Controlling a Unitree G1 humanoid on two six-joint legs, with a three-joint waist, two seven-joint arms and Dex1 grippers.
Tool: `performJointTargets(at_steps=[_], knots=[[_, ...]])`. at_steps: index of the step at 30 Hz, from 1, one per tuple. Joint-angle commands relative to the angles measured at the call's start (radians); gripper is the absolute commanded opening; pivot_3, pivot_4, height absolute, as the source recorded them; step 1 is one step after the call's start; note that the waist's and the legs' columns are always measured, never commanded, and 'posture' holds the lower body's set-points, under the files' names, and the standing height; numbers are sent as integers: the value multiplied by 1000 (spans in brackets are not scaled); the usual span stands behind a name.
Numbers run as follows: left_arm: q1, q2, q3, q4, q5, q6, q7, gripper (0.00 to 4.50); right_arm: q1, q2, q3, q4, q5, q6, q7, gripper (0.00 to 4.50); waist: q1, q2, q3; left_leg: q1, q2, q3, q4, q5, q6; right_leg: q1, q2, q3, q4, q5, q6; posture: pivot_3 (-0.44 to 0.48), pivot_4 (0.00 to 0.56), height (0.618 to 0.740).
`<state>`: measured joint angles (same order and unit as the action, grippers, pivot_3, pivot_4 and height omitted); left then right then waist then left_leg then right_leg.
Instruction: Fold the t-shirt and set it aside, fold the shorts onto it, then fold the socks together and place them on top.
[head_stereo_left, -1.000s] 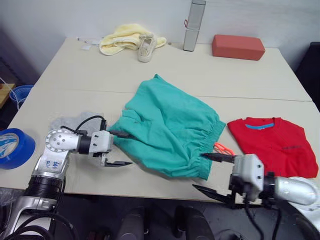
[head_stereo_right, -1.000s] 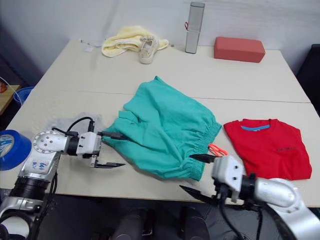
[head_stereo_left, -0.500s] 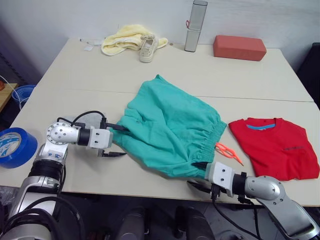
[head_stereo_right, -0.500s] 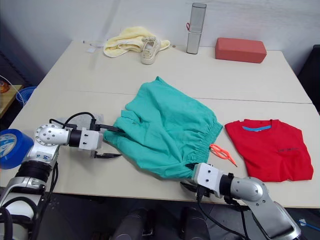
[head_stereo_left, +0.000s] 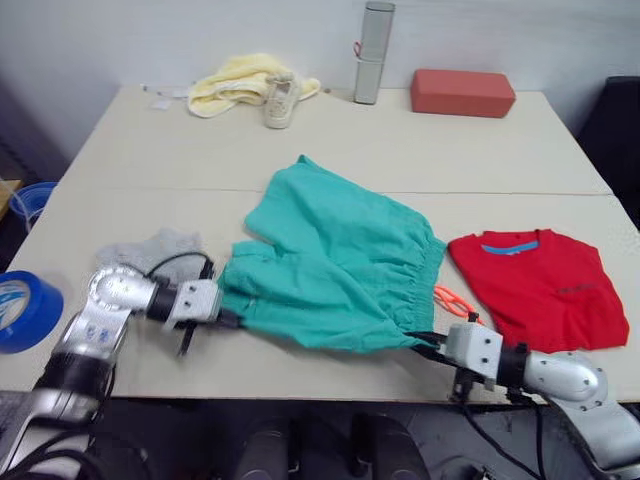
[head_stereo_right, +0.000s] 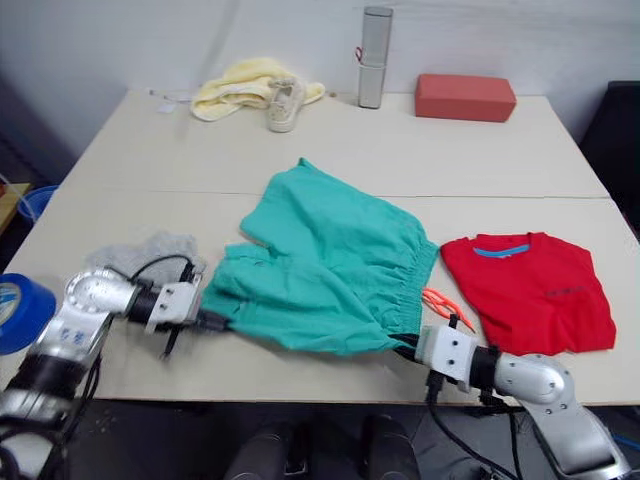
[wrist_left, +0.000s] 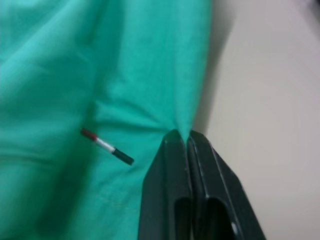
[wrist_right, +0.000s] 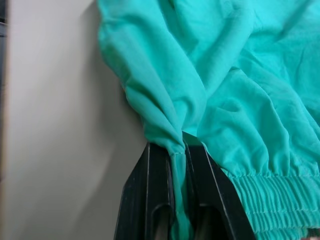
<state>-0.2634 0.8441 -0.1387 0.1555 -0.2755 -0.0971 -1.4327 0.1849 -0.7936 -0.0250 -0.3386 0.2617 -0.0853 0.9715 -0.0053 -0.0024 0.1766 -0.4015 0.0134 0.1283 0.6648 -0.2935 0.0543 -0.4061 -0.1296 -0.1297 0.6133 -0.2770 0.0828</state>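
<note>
Left eye view, near edge first: both grippers, open earlier, are now pinched on the near hem of the shorts (head_stereo_left: 335, 260). Left gripper (head_stereo_left: 228, 318) at lower left holds the leg corner; right gripper (head_stereo_left: 425, 340) at lower right holds the waistband corner. Both wrist views confirm it: cloth squeezed between closed fingers (wrist_left: 172, 165), and the same at the right fingers (wrist_right: 160, 165). Judgement: grasp done, the fold of the shorts is about to start; the lift has not begun, since the cloth lies flat.

Edges: both grips sit close to the near table (head_stereo_left: 420, 170) edge, so little margin toward the bottom of the frame. Orange drawstring (head_stereo_left: 452, 298) trails loose between shorts and t-shirt (head_stereo_left: 540, 285); it could snag.

Middle: t-shirt lies folded at right centre, near the shorts but not touching. Socks (head_stereo_left: 150, 248) lie at left centre, just behind the left gripper, untouched. Blue tape roll (head_stereo_left: 20, 310) at far left edge.

Far: bare tabletop above the shorts gives room to fold away. Yellow cloth (head_stereo_left: 235, 80), shoe (head_stereo_left: 277, 98), grey tube (head_stereo_left: 370, 52) and red block (head_stereo_left: 462, 92) line the upper edge, well apart.
</note>
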Motion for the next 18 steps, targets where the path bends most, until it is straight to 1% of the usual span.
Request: performJointTargets(at_steps=[1,2,4,6,10,12,14,18], knots=[[185,83,62,-359,-219,298,22,17,-4,-37,-89,92,67,-75,91,0,-5,-3,2,0,0,0,0,0,0,0,0,0,0,0,0,0,150,740],[221,92,84,-423,-258,348,45,17,-7,-42,-97,118,72,-92,111,0,-3,-5,3,-1,0,-1,1,0,0,1,0,0,-1,0,0,0,150,740],[287,102,113,-519,-279,399,95,17,-20,-45,-106,170,74,-126,143,0,8,-5,3,0,0,-2,2,0,0,1,-1,0,-3,0,0,0,150,740],[332,96,125,-582,-273,424,141,17,-38,-43,-104,214,69,-154,164,0,16,-3,4,2,0,-5,2,-1,-2,3,-2,-1,-3,0,-1,0,150,740],[398,54,126,-649,-246,442,235,17,-40,-34,-85,282,59,-205,201,0,21,1,6,12,0,-5,-1,-8,-3,12,-2,-1,-5,-2,-4,0,150,740],[434,59,135,-685,-260,463,247,17,-15,-34,-92,281,75,-220,217,0,24,1,6,12,1,-5,-2,-8,-5,12,-1,-1,-5,-3,-5,0,150,740],[467,70,158,-721,-300,498,250,17,11,-38,-104,275,83,-232,227,0,27,2,6,12,2,-5,-2,-6,-11,11,-1,-2,-4,-5,-6,0,150,740],[531,101,195,-763,-347,526,213,17,46,-43,-127,300,52,-290,218,0,27,2,6,12,2,-5,-2,-7,-11,12,-1,-2,-4,-5,-6,0,150,740]])
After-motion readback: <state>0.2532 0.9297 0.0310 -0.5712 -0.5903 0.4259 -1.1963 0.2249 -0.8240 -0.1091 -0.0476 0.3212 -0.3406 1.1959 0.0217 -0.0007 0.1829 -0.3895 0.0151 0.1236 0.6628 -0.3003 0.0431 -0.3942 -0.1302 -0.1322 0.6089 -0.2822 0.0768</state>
